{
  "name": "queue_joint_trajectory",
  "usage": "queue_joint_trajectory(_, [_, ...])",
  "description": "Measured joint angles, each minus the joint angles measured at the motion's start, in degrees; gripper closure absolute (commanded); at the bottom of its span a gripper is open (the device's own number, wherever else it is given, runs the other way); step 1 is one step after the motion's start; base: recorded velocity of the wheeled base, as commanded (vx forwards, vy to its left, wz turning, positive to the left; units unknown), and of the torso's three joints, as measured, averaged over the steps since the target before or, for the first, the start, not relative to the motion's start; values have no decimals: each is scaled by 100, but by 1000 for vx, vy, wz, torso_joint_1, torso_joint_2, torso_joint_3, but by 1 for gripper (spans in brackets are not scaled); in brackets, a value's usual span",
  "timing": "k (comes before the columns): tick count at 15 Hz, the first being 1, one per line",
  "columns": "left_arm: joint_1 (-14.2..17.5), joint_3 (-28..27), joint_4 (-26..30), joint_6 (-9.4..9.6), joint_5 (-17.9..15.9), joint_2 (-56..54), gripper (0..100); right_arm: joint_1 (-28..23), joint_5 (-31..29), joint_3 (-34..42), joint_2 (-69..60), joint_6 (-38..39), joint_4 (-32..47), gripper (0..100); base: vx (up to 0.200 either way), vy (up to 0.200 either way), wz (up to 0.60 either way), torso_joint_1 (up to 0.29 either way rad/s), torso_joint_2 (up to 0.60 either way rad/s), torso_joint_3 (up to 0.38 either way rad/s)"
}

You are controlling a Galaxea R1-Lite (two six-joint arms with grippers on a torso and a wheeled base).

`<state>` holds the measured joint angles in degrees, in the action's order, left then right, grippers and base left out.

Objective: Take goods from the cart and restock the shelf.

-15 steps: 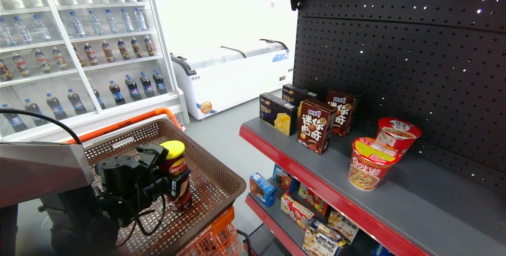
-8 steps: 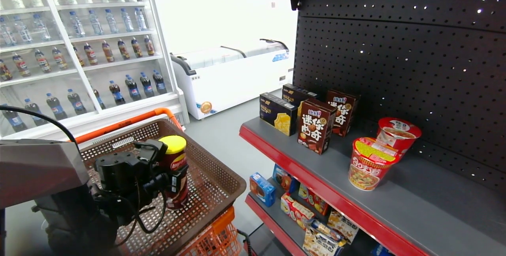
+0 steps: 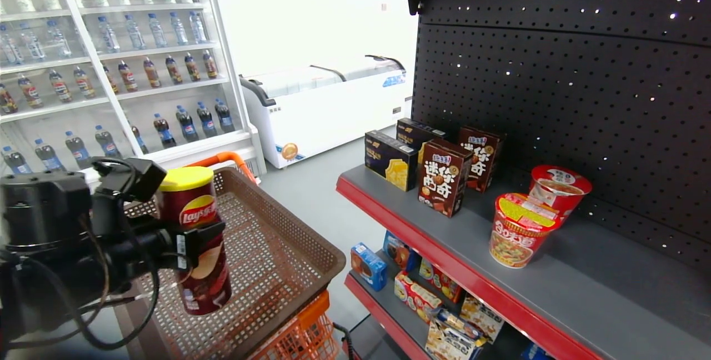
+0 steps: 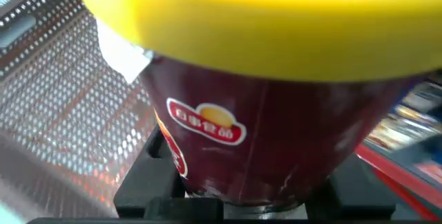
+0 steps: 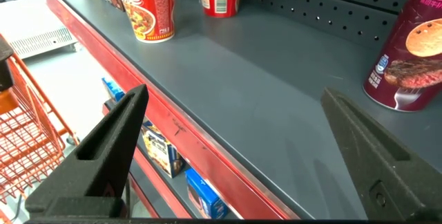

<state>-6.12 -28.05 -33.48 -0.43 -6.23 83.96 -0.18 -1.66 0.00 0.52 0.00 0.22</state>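
Note:
A dark red chips can [image 3: 195, 238] with a yellow lid [image 3: 179, 178] hangs upright above the brown cart basket [image 3: 311, 246], and my left gripper [image 3: 186, 240] is shut on its middle. Close up in the left wrist view, the same can [image 4: 276, 134] sits between the dark fingers [image 4: 148, 182]. The grey shelf [image 3: 589, 282] with a red front edge lies to the right. My right gripper [image 5: 242, 162] stands open just above the shelf [image 5: 276, 92] near its front edge, with nothing between its fingers. A second chips can [image 5: 411, 51] stands on the shelf beyond it.
Two cup noodles [image 3: 519, 229] and several snack boxes [image 3: 441, 176] stand on the shelf, with bare room right of the cups. Lower shelves [image 3: 416, 293] hold packets. An orange basket [image 3: 294, 338] sits under the brown one. Drink coolers [image 3: 111, 71] stand behind the cart.
My left gripper has lifted the chips can up out of the basket, toward the left and nearer the camera. The shelf goods have not moved.

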Motion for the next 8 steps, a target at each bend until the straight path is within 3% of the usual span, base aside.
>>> queue_joint_trajectory(2, [-7, 44, 855, -79, -184, -951, 100, 0, 0, 0, 0, 0, -1, 0, 0, 0, 0, 0, 0, 0])
queue_joint_trajectory(8, [106, 1108, 1162, -110, -263, -3497, 100, 0, 0, 0, 0, 0, 0, 0, 0, 0, 0, 0, 0, 0])
